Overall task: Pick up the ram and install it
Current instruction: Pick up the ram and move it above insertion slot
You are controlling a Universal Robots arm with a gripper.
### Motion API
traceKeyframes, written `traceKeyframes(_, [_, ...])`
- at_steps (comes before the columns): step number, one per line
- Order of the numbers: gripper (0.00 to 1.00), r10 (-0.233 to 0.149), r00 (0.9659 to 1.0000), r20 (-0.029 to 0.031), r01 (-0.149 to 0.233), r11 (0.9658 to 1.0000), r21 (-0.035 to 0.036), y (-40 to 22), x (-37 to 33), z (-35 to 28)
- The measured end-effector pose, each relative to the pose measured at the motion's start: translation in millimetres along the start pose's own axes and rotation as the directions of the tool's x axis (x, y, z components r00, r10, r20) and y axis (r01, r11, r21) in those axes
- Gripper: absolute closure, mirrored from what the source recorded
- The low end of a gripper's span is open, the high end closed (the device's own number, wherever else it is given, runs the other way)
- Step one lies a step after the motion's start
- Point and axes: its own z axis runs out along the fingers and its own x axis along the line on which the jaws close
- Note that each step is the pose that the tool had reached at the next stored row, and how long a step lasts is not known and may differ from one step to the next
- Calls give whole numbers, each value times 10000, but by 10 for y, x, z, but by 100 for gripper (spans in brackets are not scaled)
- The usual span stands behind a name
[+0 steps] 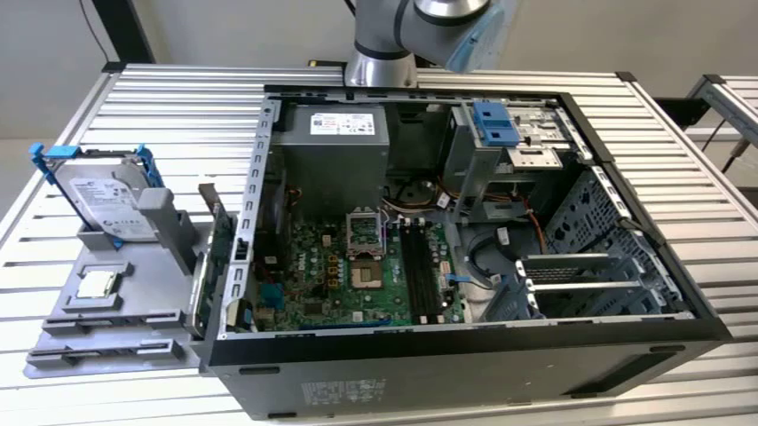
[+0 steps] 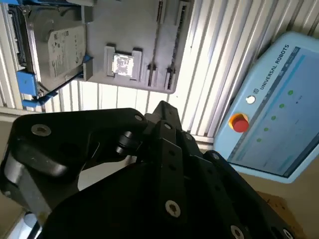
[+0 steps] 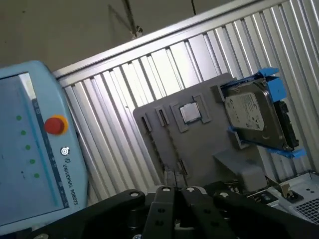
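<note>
I see the slatted metal counter (image 1: pixel 663 133) before a plain grey wall (image 1: pixel 237 27). The open computer case (image 1: pixel 474 373) sits mid-counter, with the arm (image 1: pixel 385 35) at its 12 o'clock. At its 9 o'clock lies the grey holder (image 1: pixel 130 275) carrying the hard drive (image 1: pixel 113 200). The ram (image 1: pixel 216 222) stands on edge there, in the long slots at the holder's near end. The claw (image 3: pixel 177 209) shows black in the first wrist view, and I cannot tell its opening or hold.

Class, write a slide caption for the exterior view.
Open computer case on a slatted table, hard drive standing beside it, robot arm behind.
</note>
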Motion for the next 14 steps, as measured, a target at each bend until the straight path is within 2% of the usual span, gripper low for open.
traceKeyframes(3, [100,-547,9985,8,547,9985,43,0,0,5])
traceKeyframes(7, [100,-1279,9918,3,1279,9918,46,0,0,18])
traceKeyframes(11, [100,-1999,9798,-8,1999,9798,21,0,1,37])
traceKeyframes(14, [100,-2541,9672,-17,2541,9672,3,-1,1,53])
